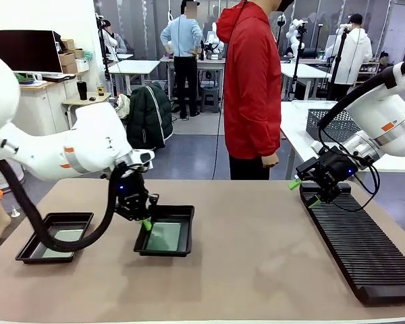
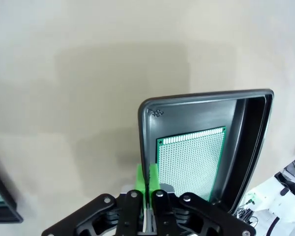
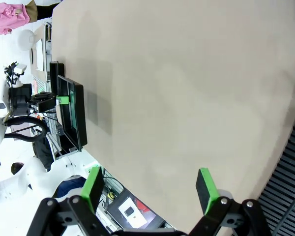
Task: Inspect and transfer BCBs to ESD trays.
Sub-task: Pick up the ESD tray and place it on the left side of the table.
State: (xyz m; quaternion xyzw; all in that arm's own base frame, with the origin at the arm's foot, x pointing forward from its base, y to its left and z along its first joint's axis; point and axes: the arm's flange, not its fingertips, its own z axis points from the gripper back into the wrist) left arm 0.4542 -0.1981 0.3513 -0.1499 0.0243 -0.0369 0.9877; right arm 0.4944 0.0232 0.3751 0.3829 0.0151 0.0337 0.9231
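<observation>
Left gripper (image 1: 146, 223) is clamped shut on the near-left rim of the middle ESD tray (image 1: 183, 248), pads pinching the black wall; the left wrist view shows the tray lifted at that edge, tilted off the table. A green BCB (image 2: 196, 157) lies flat on that tray's floor. The second ESD tray (image 1: 28, 251), well apart to the left, also appears to hold a board (image 1: 62, 235). Right gripper (image 1: 305, 192) hangs with jaws wide and empty over the far end of the ribbed black rack (image 1: 364, 253). Judgement: both trays look loaded, so transfer seems largely done; tray handling or inspection remains.
</observation>
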